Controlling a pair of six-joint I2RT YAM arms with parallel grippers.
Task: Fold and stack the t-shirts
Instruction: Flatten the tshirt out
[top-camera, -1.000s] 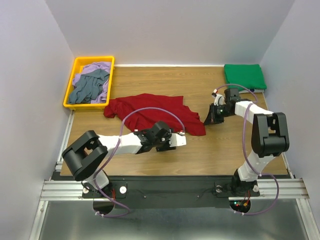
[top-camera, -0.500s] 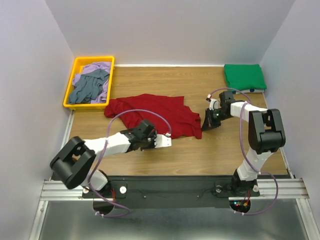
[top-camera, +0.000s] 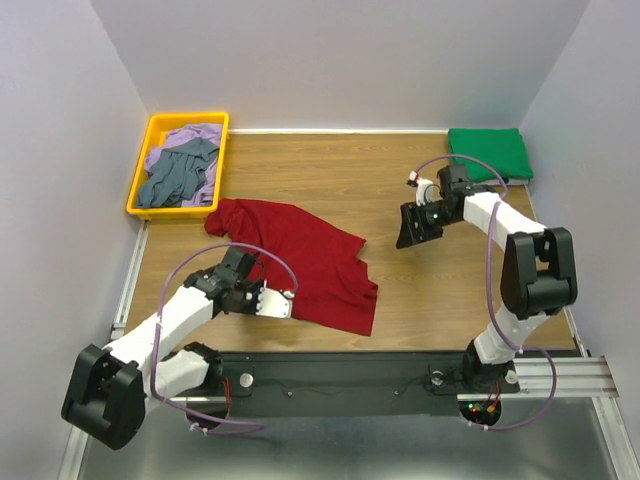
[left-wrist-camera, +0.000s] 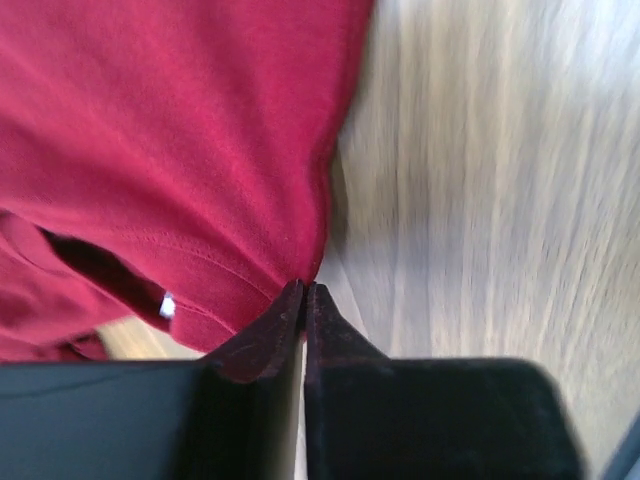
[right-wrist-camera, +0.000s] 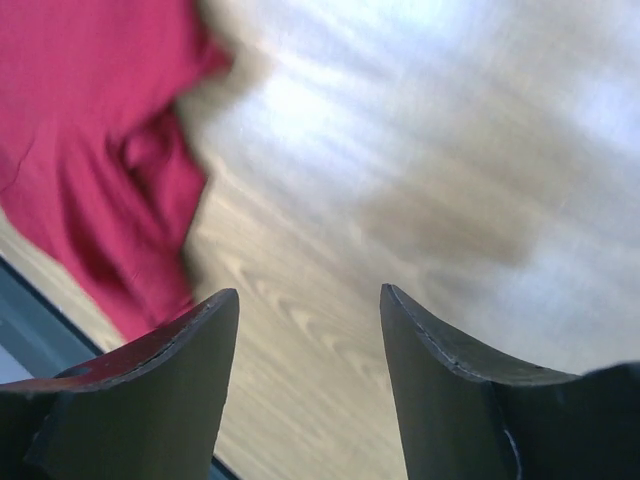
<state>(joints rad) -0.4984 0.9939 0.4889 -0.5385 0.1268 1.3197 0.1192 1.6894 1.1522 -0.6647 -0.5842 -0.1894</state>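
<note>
Pinching red t-shirt (top-camera: 318, 262) hem, left tool (left-wrist-camera: 304, 289)

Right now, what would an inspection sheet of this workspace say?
Surface: wooden table, flat.
Job's things: dark red t-shirt lying rumpled, unfolded; green t-shirt folded at the far right corner; lavender t-shirt and grey-blue t-shirt crumpled in the yellow tray.
Clutter: nothing seen.
Grippers: left gripper shut on the dark red t-shirt's hem; right gripper open, empty, over bare wood.
Cables: purple cables loop along both arms.
Surroundings: plain walls on three sides.
</note>
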